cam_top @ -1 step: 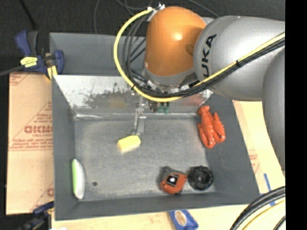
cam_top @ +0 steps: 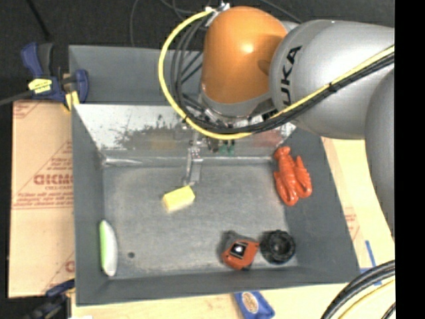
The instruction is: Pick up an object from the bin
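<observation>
Hanging over the middle of the bin (cam_top: 139, 231): my gripper (cam_top: 193, 167), tip right at the far edge of one yellow block (cam_top: 178, 199); wide or narrow, I cannot tell. Farther off, by the front wall: one orange-and-black gadget (cam_top: 238, 252), one black round knob (cam_top: 277, 246) just beside it. Right side: one red toy (cam_top: 292, 176). Front left corner: one pale green oblong (cam_top: 107, 247).

In the bin (cam_top: 86, 178), a block (cam_top: 178, 199) lies near the middle, the gripper (cam_top: 193, 168) just behind it. A lobster toy (cam_top: 292, 175) lies by the right wall. A tape measure (cam_top: 238, 252) and knob (cam_top: 277, 246) sit side by side at front right. A tube (cam_top: 107, 247) lies front left.
</observation>
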